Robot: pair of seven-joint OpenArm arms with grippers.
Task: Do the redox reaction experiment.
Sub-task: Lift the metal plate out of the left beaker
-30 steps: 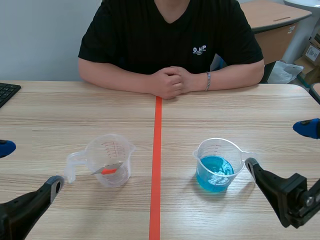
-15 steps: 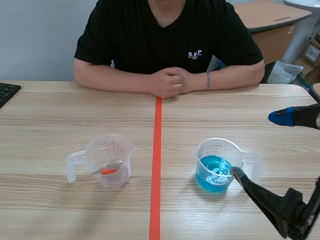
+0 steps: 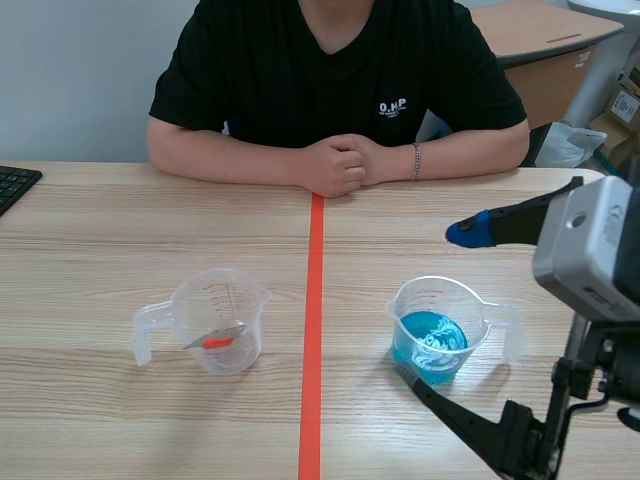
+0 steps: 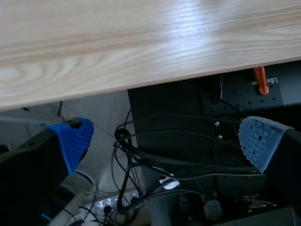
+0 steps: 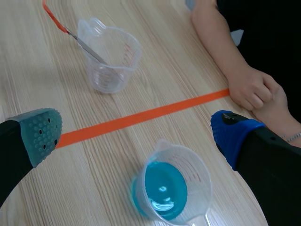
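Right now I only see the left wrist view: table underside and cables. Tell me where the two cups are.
Observer: The clear cup sits left of the tape line, the blue-liquid cup right of it.
Operator: Report what's in the clear one.
Observer: A thin metal tool with an orange-red handle leans in it.
Operator: Now the other arm.
Observer: The right hand is open, hovering over the blue-liquid cup, holding nothing.

In my right wrist view the handle of the blue-liquid cup (image 5: 165, 189) is cut off. The printed scale on the clear cup (image 3: 222, 320) is too small to read. My left pincer (image 4: 167, 137) lies outside the scene view.
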